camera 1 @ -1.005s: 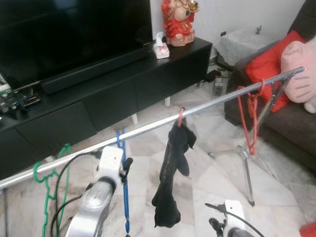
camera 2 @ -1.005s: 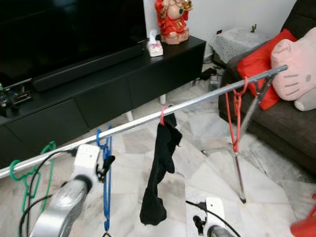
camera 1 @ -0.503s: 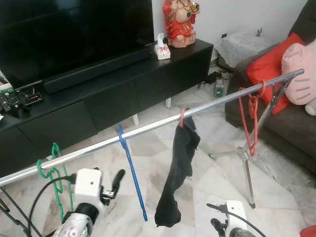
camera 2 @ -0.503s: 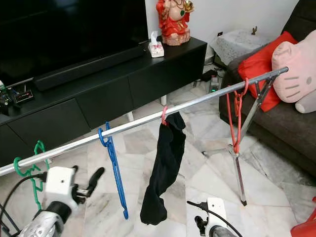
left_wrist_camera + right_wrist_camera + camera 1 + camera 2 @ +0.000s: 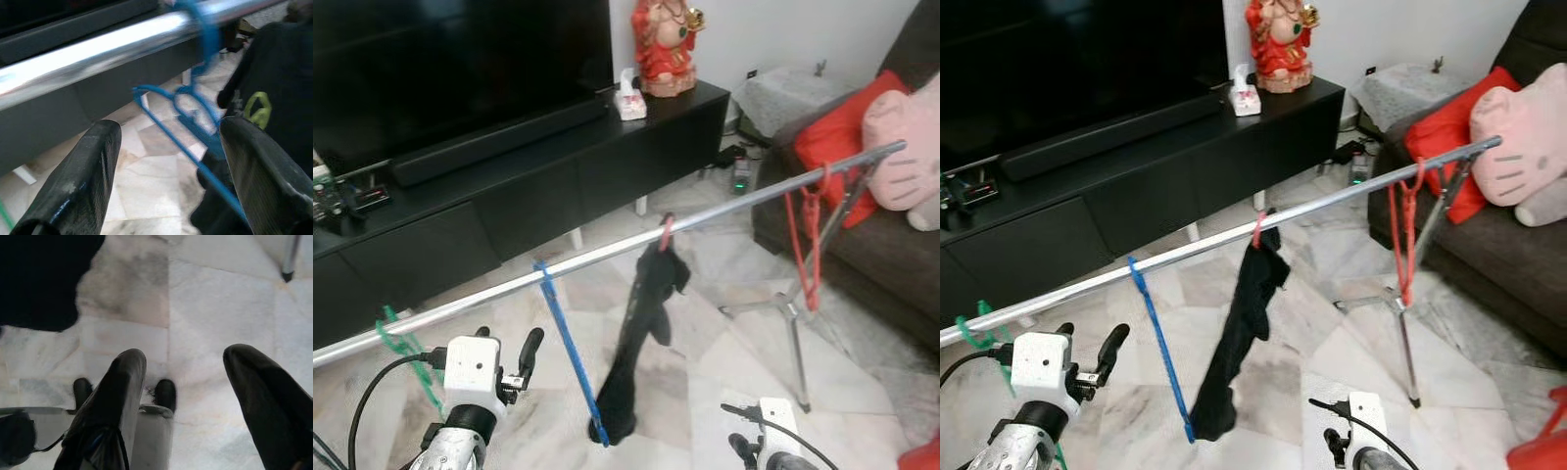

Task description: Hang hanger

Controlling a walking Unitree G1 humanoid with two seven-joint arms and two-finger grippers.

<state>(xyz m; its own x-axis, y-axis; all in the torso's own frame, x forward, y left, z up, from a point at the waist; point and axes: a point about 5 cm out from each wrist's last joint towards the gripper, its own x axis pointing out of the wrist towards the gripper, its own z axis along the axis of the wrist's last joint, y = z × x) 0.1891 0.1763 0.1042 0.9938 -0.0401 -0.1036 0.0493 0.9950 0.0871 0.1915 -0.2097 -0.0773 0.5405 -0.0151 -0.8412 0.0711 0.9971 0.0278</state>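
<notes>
Below the rail (image 5: 607, 257), the left end effector (image 5: 514, 354) spread apart, clear of the blue hanger (image 5: 570, 354).

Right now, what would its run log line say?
blue hanger hooked on rail | left gripper open, beside it | right gripper open, low

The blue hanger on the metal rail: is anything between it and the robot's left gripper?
Nothing visible stands between them. The left gripper hovers with its fingers open just below the rail, beside the blue hanger, which hangs from the rail by its hook. The black garment hangs on the hanger's far side.
</notes>
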